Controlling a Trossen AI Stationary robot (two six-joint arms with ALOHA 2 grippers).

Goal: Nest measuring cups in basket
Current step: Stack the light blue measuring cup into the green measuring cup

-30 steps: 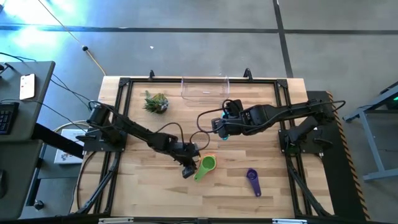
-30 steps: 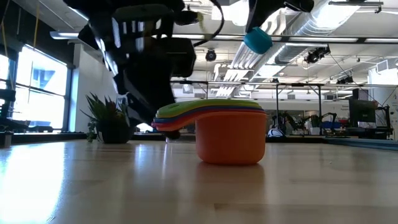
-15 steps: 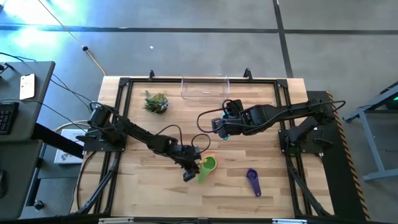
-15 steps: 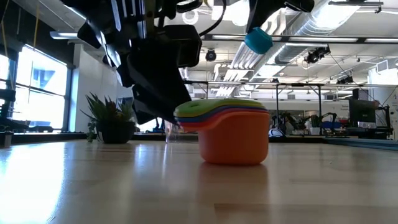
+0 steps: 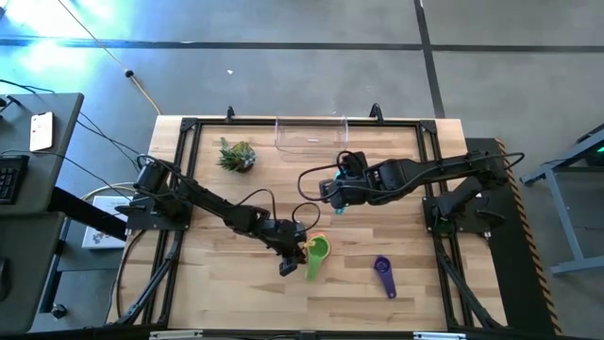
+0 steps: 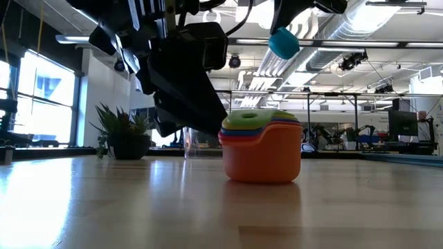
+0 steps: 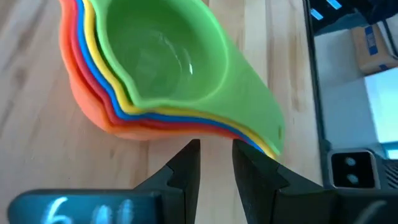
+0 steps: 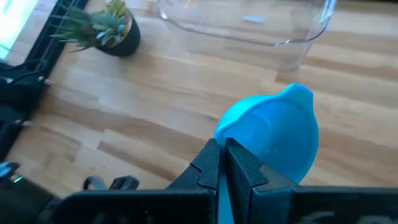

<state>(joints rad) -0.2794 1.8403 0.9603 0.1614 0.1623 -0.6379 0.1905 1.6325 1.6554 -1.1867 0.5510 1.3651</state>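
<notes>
A nested stack of several measuring cups (image 5: 317,249) (image 7: 155,68), green on top and orange at the bottom, stands on its base on the table (image 6: 261,149). My left gripper (image 5: 291,257) (image 7: 216,149) is at its left-near side, open by a narrow gap. My right gripper (image 5: 337,195) (image 8: 222,152) hovers mid-table, shut on the teal cup (image 8: 273,134) (image 6: 284,43). A purple cup (image 5: 382,274) lies alone near the table's near edge. The clear basket (image 5: 311,135) (image 8: 298,37) sits at the far edge. My left gripper's fingertips (image 7: 239,146) lie level against the side of the stack, where the fanned handles (image 7: 264,134) leave the bowls. Nothing is between the fingers. The stack stays on the table. My right gripper pinches the teal cup by its handle end (image 8: 231,146), which the fingers hide. The cup is lifted clear, its bowl sticking out beyond the fingertips.
A small potted plant (image 5: 238,154) (image 8: 102,25) stands at the far left of the table, left of the basket. Black frame rails (image 5: 179,189) run along the table's edges. Bare wood lies between the stack and the basket.
My left gripper has moved toward the table's right, against the stack's handles. The stack has turned about: its handles swung from pointing near-left to pointing at the near edge, and the bowls slid slightly right.
</notes>
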